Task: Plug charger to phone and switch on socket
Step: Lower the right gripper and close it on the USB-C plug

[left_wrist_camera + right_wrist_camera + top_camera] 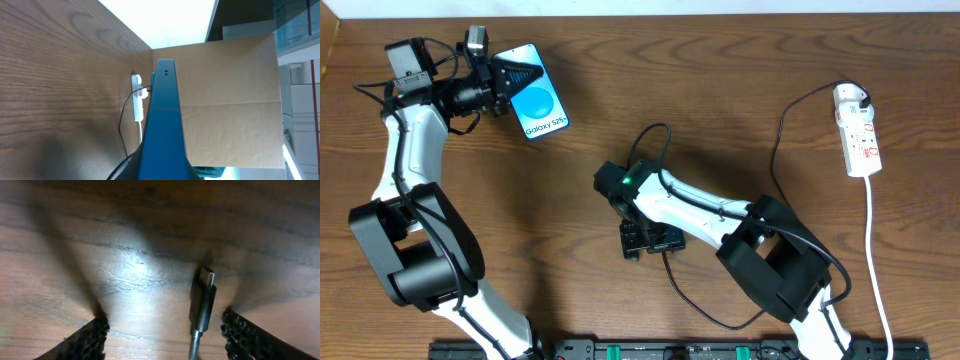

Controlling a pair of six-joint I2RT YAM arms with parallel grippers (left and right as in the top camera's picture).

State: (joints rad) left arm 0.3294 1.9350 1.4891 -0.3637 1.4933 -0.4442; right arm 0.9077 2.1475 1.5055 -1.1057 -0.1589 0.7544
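While "Galaxy S25+" showed on its screen overhead, the one phone (pixel 535 100) sat far left of the one socket (pixel 857 130), clamped by the left gripper (pixel 523 75). From the left wrist, that phone (pixel 162 125) stood edge-on just right of the socket (pixel 137 97). From the right wrist, the one charger's plug (pixel 202 300) lay untouched between the right gripper's (pixel 165 335) two spread fingers (pixel 90 337).

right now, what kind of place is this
Probably an indoor robot workbench: left arm and right arm on a wooden table, a cardboard screen along its edge.
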